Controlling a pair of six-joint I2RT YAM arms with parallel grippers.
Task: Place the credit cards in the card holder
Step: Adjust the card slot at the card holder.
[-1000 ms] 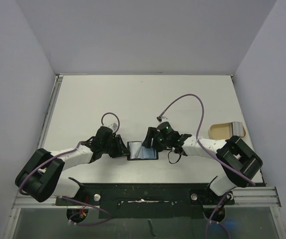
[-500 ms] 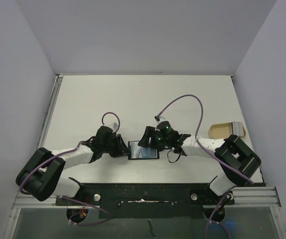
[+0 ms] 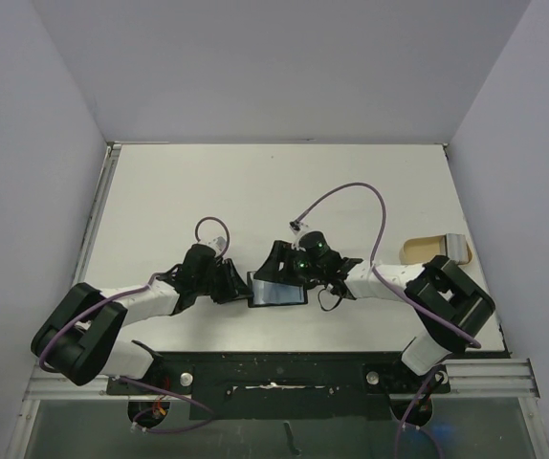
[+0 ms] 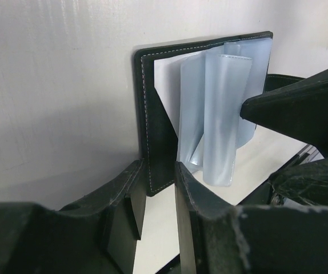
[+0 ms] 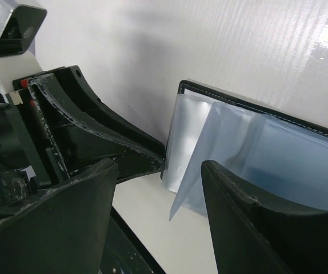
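**Card holder (image 3: 276,291) held open on the table (image 3: 255,182).** The holder lies flat between the 2 grippers, black cover down and clear pale-blue sleeves (image 4: 221,114) fanned upward. The left gripper (image 4: 158,177), at the holder's left edge, has its fingers (image 4: 131,197) clenched on the black stitched cover, 1 on each side of that edge. The right gripper's fingers hang over the holder's left part, spread wide and grasping nothing. 1 fingertip rests against the outermost sleeve. Well to the right of the holder sits a tan tray (image 3: 418,252), with grey credit cards (image 3: 458,247) at its far end.
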